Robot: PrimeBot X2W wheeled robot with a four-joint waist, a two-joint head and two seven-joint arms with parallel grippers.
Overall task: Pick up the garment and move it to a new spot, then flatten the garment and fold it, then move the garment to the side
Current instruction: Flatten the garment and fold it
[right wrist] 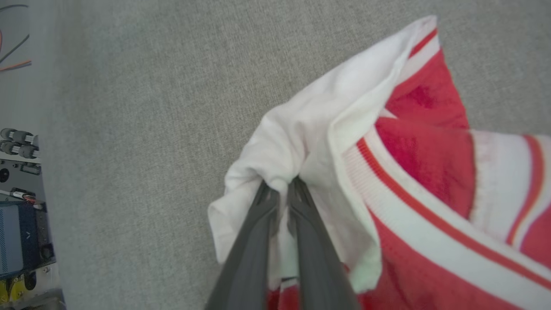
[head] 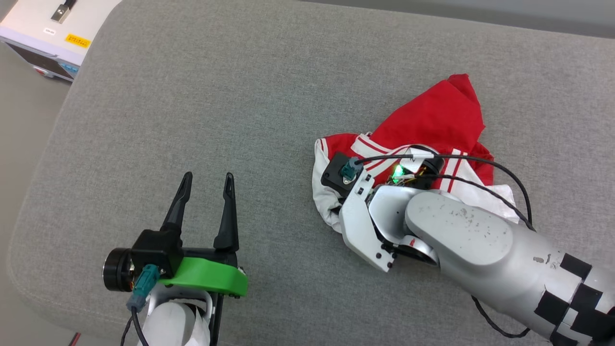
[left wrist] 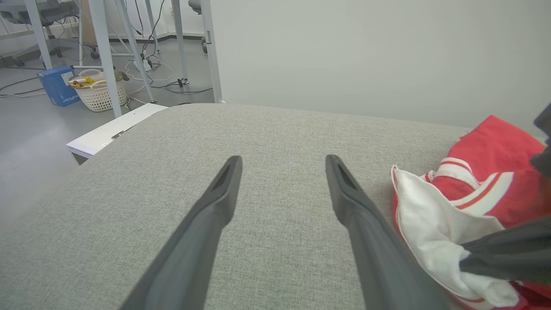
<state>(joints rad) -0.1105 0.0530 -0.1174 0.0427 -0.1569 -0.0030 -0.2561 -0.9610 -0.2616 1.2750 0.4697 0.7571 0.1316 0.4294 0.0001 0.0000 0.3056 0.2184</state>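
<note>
None of the three stages looks finished: your right hand [right wrist: 282, 189] is pinched shut on a white fold of the crumpled garment [head: 432, 115], lying right of centre on the worktop [head: 240, 96]; your left hand [head: 208, 175] gapes empty.

White device [head: 43, 29] (yellow label) stands beside the grey worktop's [head: 240, 96] far left corner. Basket [left wrist: 101, 95] and blue box [left wrist: 56, 88] on floor [left wrist: 26, 142].
</note>
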